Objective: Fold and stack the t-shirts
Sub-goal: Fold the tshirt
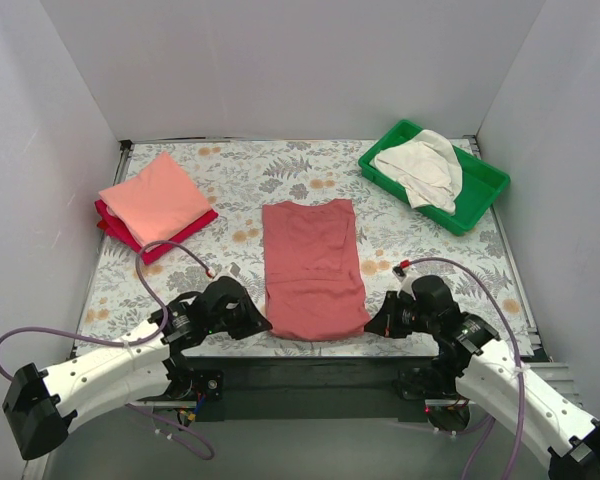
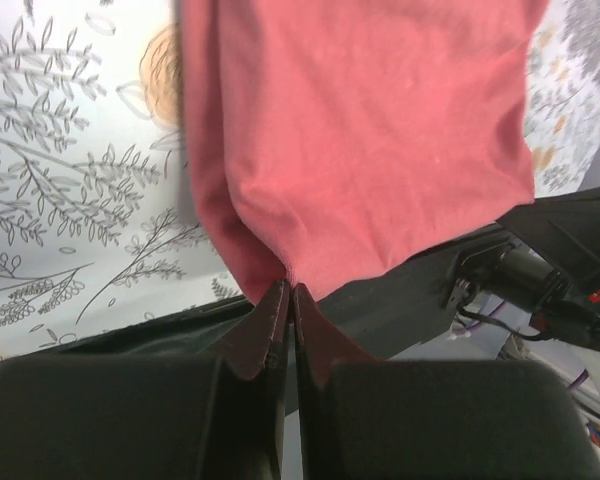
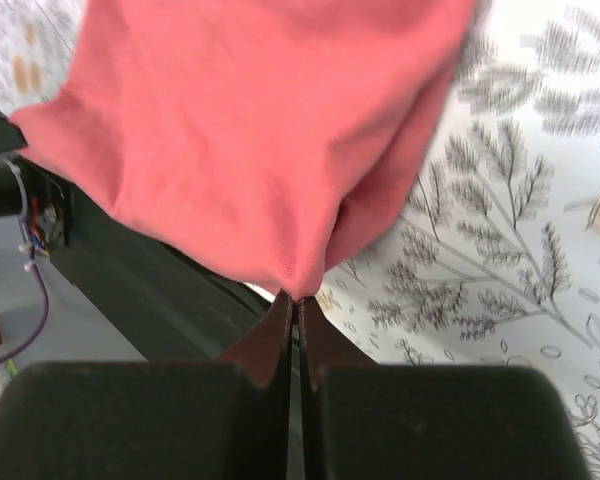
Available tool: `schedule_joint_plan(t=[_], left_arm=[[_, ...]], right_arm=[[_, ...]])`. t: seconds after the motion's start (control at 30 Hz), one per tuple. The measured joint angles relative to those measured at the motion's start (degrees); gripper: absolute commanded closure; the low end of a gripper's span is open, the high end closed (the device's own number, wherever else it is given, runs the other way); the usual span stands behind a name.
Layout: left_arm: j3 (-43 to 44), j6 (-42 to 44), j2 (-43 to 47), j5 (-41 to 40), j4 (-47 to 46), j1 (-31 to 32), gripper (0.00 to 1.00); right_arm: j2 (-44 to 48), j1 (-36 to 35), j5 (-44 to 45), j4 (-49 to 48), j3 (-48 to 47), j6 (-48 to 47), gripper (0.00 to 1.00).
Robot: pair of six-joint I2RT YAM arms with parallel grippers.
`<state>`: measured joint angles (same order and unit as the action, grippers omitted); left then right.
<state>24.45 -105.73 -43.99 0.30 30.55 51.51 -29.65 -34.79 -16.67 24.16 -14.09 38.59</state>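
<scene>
The dusty brick-red t-shirt (image 1: pixel 312 268) lies folded into a long strip down the middle of the table, its near end at the front edge. My left gripper (image 1: pixel 263 322) is shut on its near left corner (image 2: pixel 286 277). My right gripper (image 1: pixel 372 324) is shut on its near right corner (image 3: pixel 298 292). The salmon-pink t-shirt (image 1: pixel 155 196) lies folded on the folded crimson t-shirt (image 1: pixel 150 243) at the back left. The cream-white t-shirt (image 1: pixel 423 168) lies crumpled in the green tray (image 1: pixel 482 191).
The table carries a floral cloth (image 1: pixel 230 180) and has white walls on three sides. The green tray stands at the back right. The dark front edge of the table (image 1: pixel 310 352) runs just below both grippers. Purple cables loop from both arms.
</scene>
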Motion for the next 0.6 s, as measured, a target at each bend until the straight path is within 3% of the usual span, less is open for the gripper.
schedule_joint_plan(t=[0.2,0.6], left_arm=[[8.1,1.4,-1.8,-8.1,2.6,0.0,1.0],[24.5,2.8,-14.7,-24.6,5.7,-0.2,1.0]], right_arm=[[-3.6,-0.1,5.2,-0.2,-8.9,-2.6,0.99],[-16.4,0.3,16.5,-0.3,-26.3,-7.0,0.99]])
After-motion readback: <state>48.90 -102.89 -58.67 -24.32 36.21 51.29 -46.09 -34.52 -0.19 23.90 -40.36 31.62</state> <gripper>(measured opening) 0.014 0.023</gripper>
